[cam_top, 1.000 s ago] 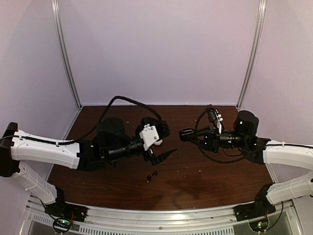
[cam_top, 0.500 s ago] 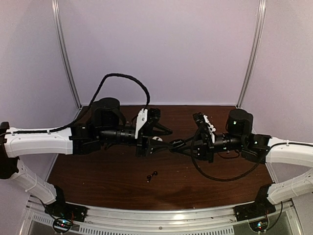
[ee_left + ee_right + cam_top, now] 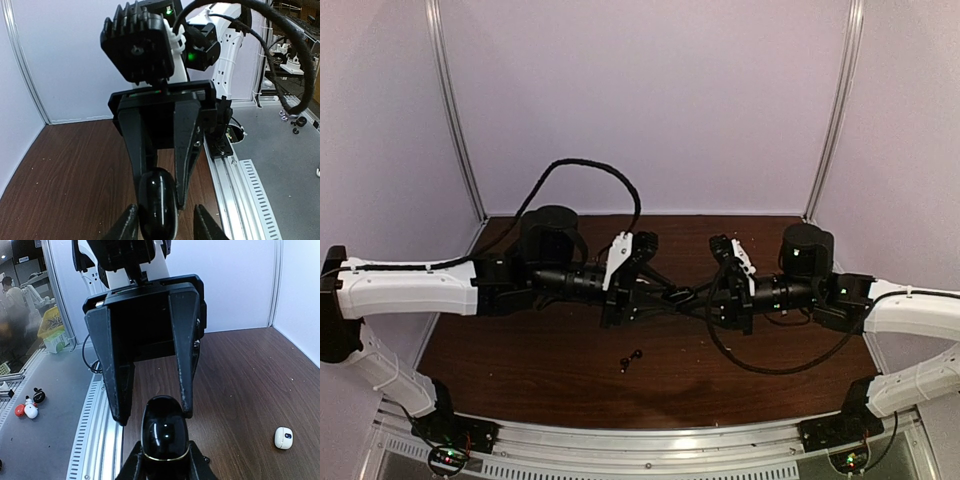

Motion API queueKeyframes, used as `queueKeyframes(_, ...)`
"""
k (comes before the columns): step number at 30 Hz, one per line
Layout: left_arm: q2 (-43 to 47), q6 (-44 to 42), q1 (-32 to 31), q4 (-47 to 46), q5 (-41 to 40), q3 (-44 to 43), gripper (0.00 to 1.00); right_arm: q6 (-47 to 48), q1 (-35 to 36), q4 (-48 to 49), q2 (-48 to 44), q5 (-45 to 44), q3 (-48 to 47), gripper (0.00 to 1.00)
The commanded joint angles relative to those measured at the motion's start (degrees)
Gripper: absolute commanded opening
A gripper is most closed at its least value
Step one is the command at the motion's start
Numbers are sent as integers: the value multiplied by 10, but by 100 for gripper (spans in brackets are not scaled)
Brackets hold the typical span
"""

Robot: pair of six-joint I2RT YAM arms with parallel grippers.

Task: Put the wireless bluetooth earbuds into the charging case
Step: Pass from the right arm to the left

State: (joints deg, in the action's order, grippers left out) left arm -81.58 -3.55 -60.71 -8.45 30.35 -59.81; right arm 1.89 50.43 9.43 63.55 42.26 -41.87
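While the two arms meet nose to nose above the table (image 3: 520, 370), the charging case (image 3: 165, 432) hangs in the air between them. The right claw (image 3: 165, 467) is clamped on one end of it, and the left claw (image 3: 165, 227) straddles the other end. Can't tell whether the left pads are actually biting or just sitting alongside; there looks to be a sliver of gap on one side. The lid seam (image 3: 165, 458), a thin gold line, sits just ahead of the right claw's fingertips, and the case looks closed.

The black earbuds (image 3: 630, 358) aren't in it yet. They're lying on the wood below the left claw, a bit toward the arm bases. A small white piece (image 3: 283, 437) lies on the table behind the left claw's fingers, too small to say whether it's a bud.

Handling guess: the case is a hard, glossy pebble, so it'll want to squirt out unless it's squeezed across its flatter sides. The buds look featherlight, slick and roll-prone, much smaller than a finger. Best bet is pinching across the stem, gently, fingertips only.
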Motion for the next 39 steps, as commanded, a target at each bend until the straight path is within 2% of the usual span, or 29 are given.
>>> queueKeyframes(1, -13, 10, 2, 1, -12, -24, 37, 8, 5, 2, -8, -14, -18, 3)
queueKeyframes(5, -17, 11, 2, 5, -14, -28, 36, 8, 6, 1, -8, -14, -18, 3)
queueKeyframes(12, -16, 11, 2, 1, -13, -29, 21, 10, 7, 2, -9, -20, -19, 5)
queueKeyframes(16, -9, 12, 2, -7, -10, -24, 12, 13, 8, 4, -11, -22, -15, 15)
queueKeyframes(19, 2, 15, 2, -20, -13, -17, 9, 15, 8, 8, -12, -22, -10, 31)
queueKeyframes(22, 10, 19, 2, -29, -13, -13, 8, 15, 8, 7, -9, -21, -7, 37)
queueKeyframes(28, 12, 22, 2, -34, -4, -14, 7, 14, 8, 9, -1, -11, -9, 39)
queueKeyframes(39, 4, 27, 2, -42, 0, -13, 6, 9, 11, 19, 1, 1, -15, 37)
